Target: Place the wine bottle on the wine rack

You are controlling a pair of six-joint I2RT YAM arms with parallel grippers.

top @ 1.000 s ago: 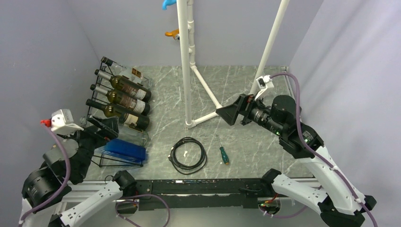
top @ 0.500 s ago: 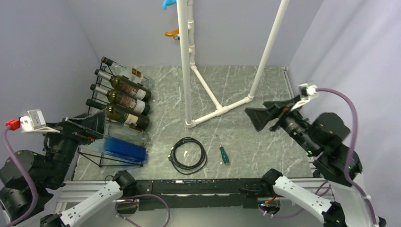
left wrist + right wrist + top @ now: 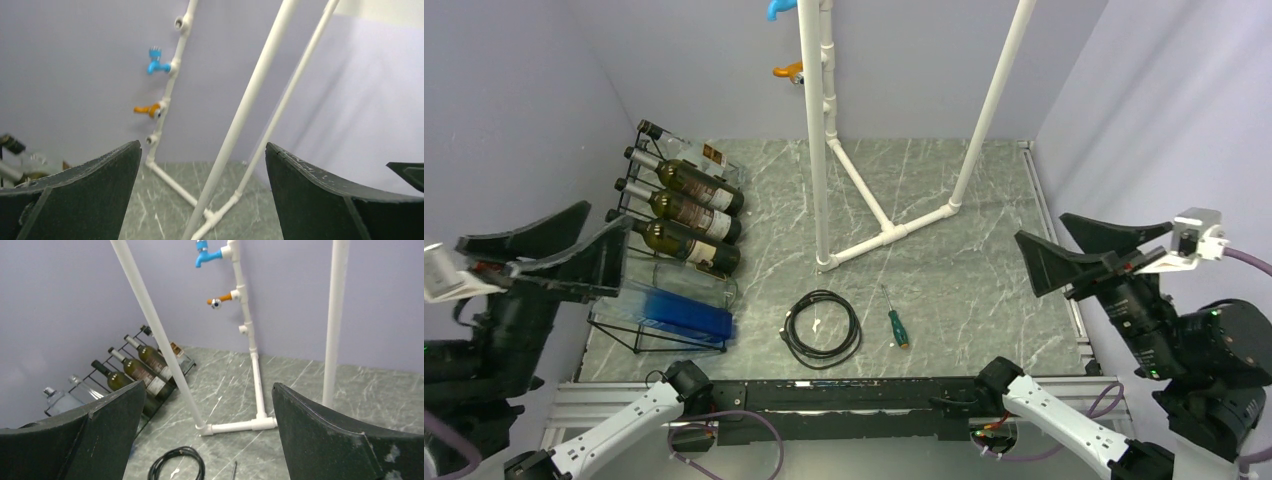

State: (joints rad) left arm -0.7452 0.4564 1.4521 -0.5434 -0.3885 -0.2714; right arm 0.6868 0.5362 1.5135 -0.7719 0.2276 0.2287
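The black wire wine rack (image 3: 639, 338) stands at the table's left and holds several bottles lying on their sides. Three dark wine bottles (image 3: 694, 213) lie on the upper tiers. A clear bottle (image 3: 692, 282) and a blue bottle (image 3: 686, 318) lie on the lower tiers. The rack and dark bottles (image 3: 137, 371) also show in the right wrist view. My left gripper (image 3: 608, 224) is open and empty, raised at the left edge, just left of the rack. My right gripper (image 3: 1039, 228) is open and empty at the right edge. Both wrist views show jaws wide apart with nothing between them.
A white pipe frame (image 3: 822, 130) stands mid-table, with a blue tap (image 3: 779, 8) and an orange tap (image 3: 786, 70). A black cable coil (image 3: 822, 328) and a green-handled screwdriver (image 3: 896, 327) lie near the front edge. Purple walls enclose the table.
Both arms have pulled back and up. The left gripper left the rack's lower front for the left edge. The right gripper went from the pipe frame to the right edge.
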